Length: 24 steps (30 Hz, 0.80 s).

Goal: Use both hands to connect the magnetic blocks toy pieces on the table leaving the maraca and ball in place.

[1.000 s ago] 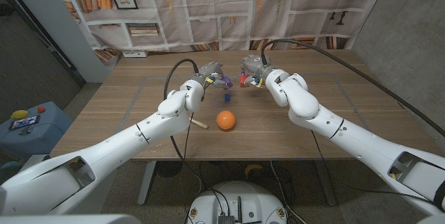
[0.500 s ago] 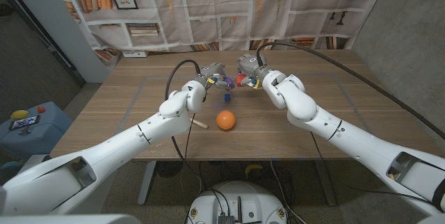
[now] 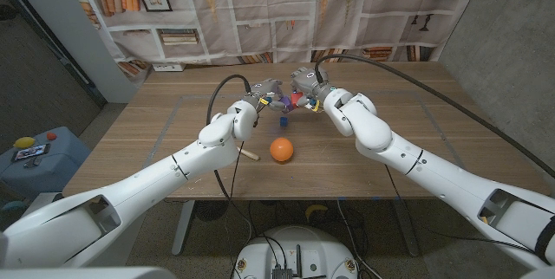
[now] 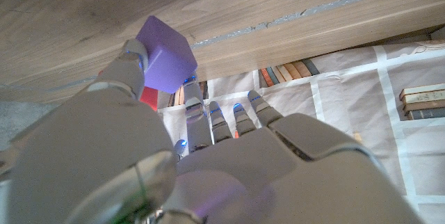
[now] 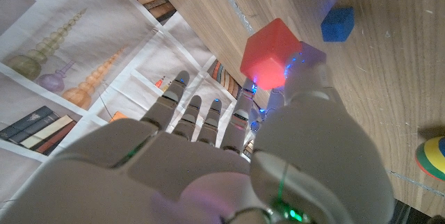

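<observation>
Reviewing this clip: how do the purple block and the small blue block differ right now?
The purple block is held up off the table in the left hand; the blue block lies loose on the wooden table. Purple looks larger than blue in the left wrist view, partly from being nearer the camera. Both are plain cubes.

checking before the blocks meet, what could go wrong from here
The purple block and the red block each look held only at the fingertips, so the magnets' pull could twist one loose. The blue block lies on the table just below both hands; a dropped piece might knock it toward the orange ball.
</observation>
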{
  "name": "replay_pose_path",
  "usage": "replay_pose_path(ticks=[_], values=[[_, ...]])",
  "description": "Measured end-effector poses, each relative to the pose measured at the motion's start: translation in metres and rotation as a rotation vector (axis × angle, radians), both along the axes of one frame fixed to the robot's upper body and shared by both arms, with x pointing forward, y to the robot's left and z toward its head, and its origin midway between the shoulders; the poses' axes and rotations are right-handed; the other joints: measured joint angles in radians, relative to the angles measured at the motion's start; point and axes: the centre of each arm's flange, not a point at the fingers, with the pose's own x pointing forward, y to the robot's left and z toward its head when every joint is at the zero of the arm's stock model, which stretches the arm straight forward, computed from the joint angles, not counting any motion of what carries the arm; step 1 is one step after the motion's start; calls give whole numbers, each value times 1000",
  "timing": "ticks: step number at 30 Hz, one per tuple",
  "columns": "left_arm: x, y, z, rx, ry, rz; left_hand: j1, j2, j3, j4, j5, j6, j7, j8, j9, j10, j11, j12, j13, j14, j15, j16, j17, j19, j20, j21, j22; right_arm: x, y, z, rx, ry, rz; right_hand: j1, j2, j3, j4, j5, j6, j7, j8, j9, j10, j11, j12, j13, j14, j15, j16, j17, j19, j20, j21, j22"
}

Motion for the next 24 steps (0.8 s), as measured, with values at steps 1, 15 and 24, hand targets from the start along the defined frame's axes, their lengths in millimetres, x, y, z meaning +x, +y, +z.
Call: replay_pose_path(ticks=[1, 15, 24], values=[[0, 0, 0, 0, 0, 0, 0, 0, 0, 0, 0, 0, 0, 0, 0, 0, 0, 0, 0, 0, 0, 0, 0, 0, 0, 0, 0, 0, 1, 0, -1, -1, 1, 0, 0, 0, 0, 0, 0, 0, 0, 0, 0, 0, 0, 0, 0, 0, 0, 0, 0, 0, 0, 0], [0, -1, 0, 2, -4, -7, 0, 0, 0, 0, 0, 0, 0, 5, 1, 0, 0, 0, 0, 0, 0, 0, 0, 0, 0, 0, 0, 0, 7, 0, -1, 0, 13, 13, 13, -3, -3, -3, 0, 0, 0, 0, 0, 0, -5, 0, 0, 0, 0, 0, 13, 2, 0, 0], [-1, 0, 0, 4, -5, -9, 0, 0, -1, -1, -1, 0, 0, 4, 0, 0, 0, 0, 0, 0, 0, 0, 0, 0, 0, 0, 0, 0, 9, 0, 2, 2, 14, 46, 7, -10, -9, -4, -11, -11, 0, -5, -4, 8, -12, -5, 3, 4, 0, 0, 16, 5, 0, 0]])
